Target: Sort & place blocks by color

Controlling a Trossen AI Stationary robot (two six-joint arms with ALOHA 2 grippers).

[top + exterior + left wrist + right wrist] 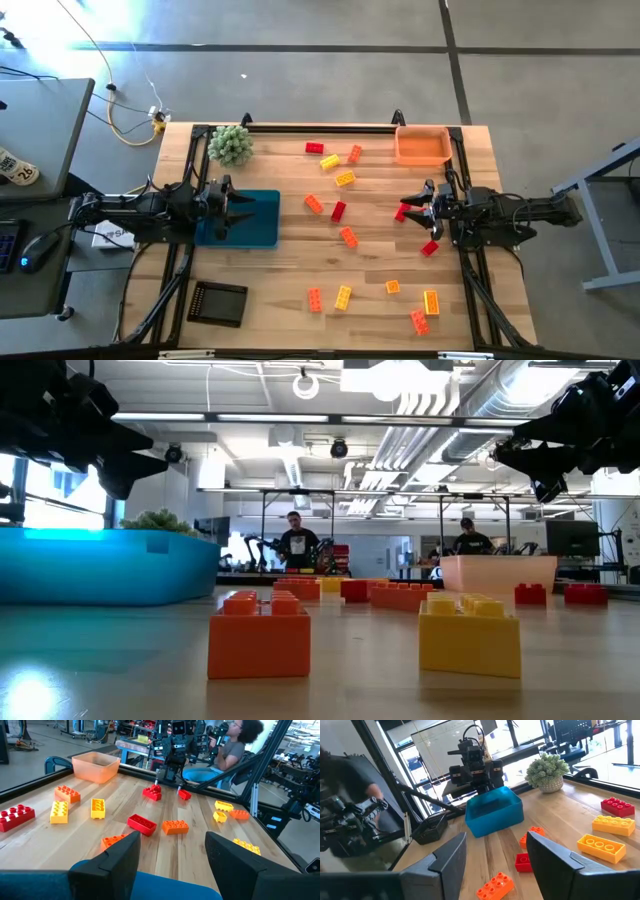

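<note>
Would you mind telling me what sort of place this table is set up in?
Probably a robotics lab or workshop: exposed ceiling ducts, other robot rigs on frames behind, and people working at benches.

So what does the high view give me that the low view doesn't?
Only the high view shows the black tray at the table's near edge; both show the red brick just ahead of the right gripper, jaws open. Only the low view shows two people in the room behind. Both show the blue bin under the left gripper, the orange bin and the scattered bricks.
</note>
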